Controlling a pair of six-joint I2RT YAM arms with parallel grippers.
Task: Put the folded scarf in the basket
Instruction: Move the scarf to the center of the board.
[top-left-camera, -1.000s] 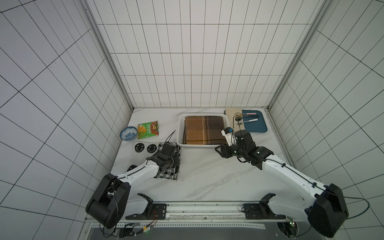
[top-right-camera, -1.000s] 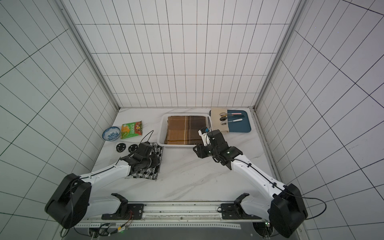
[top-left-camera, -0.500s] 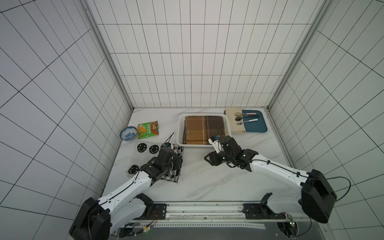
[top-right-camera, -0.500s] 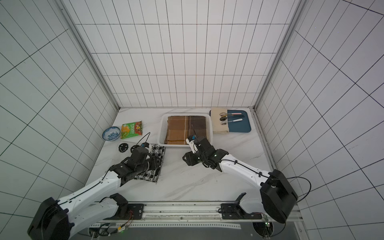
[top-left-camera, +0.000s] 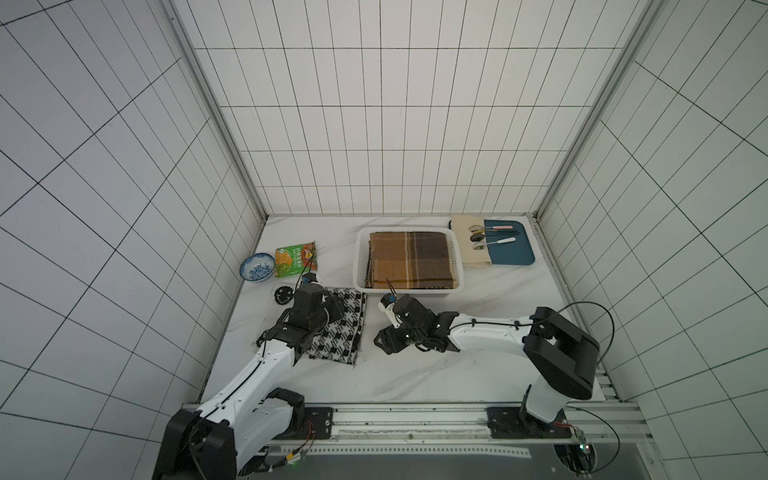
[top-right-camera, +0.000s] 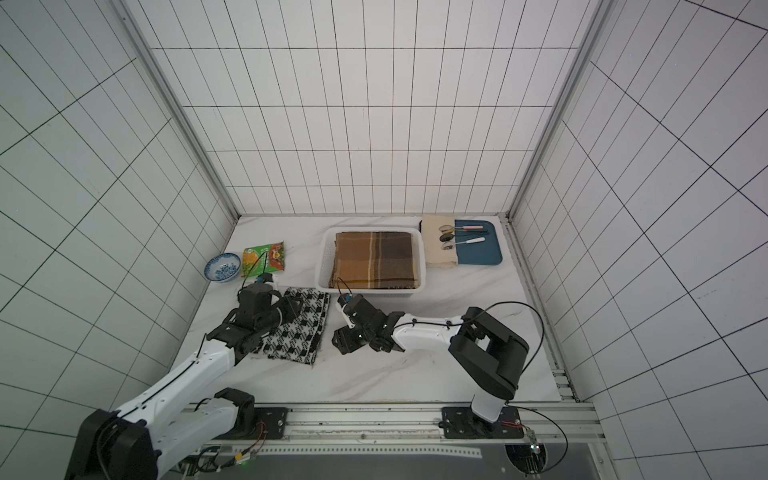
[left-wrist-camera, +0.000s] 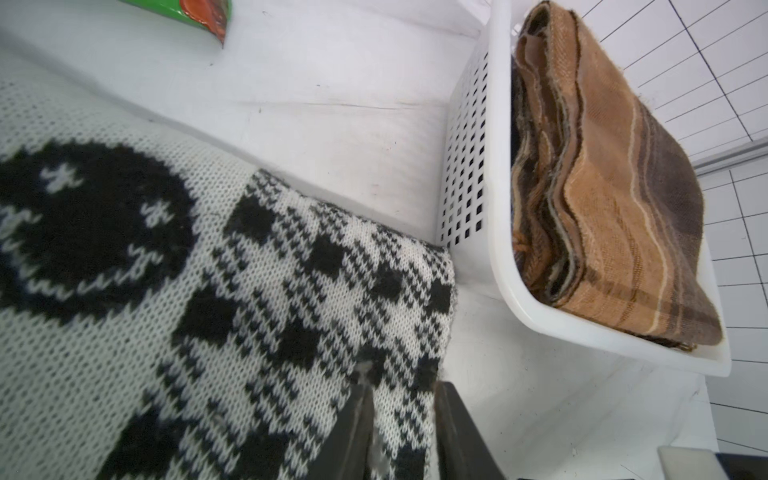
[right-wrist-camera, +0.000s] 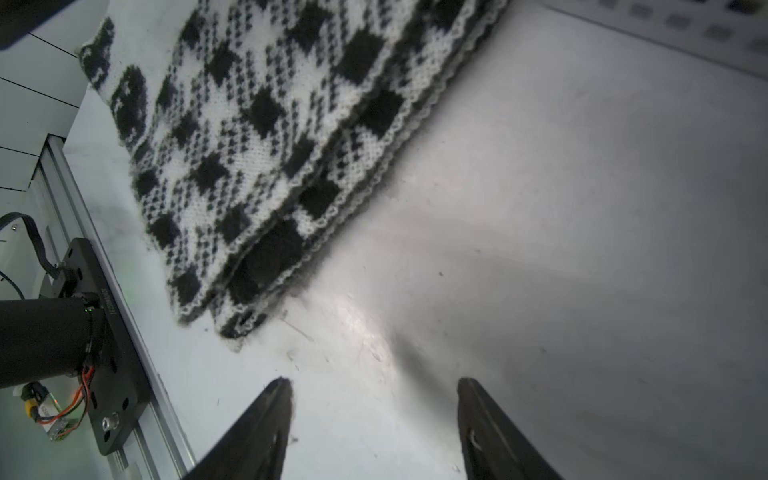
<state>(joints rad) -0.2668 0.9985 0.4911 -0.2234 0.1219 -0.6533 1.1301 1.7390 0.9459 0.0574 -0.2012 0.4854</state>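
left hand (left-wrist-camera: 401, 392) hovers above the folded, knitted black-and-white checked scarf (top-left-camera: 343, 328), lying flat on the marble surface (top-left-camera: 415, 374) beside 1 white perforated rectangular basket (top-left-camera: 409, 291) holding 1 brown woven plaid scarf (top-left-camera: 409, 259); right hand (right-wrist-camera: 374, 388) gapes empty.

I am looking down at white tiled walls (top-left-camera: 374, 124) with dark grout, closing in on three sides. Aluminium posts (top-left-camera: 212, 104) are running up the back corners. A white marbled table (top-left-camera: 457, 374) is taking up the floor under even light, a metal rail (top-left-camera: 415, 419) lying along its near edge.
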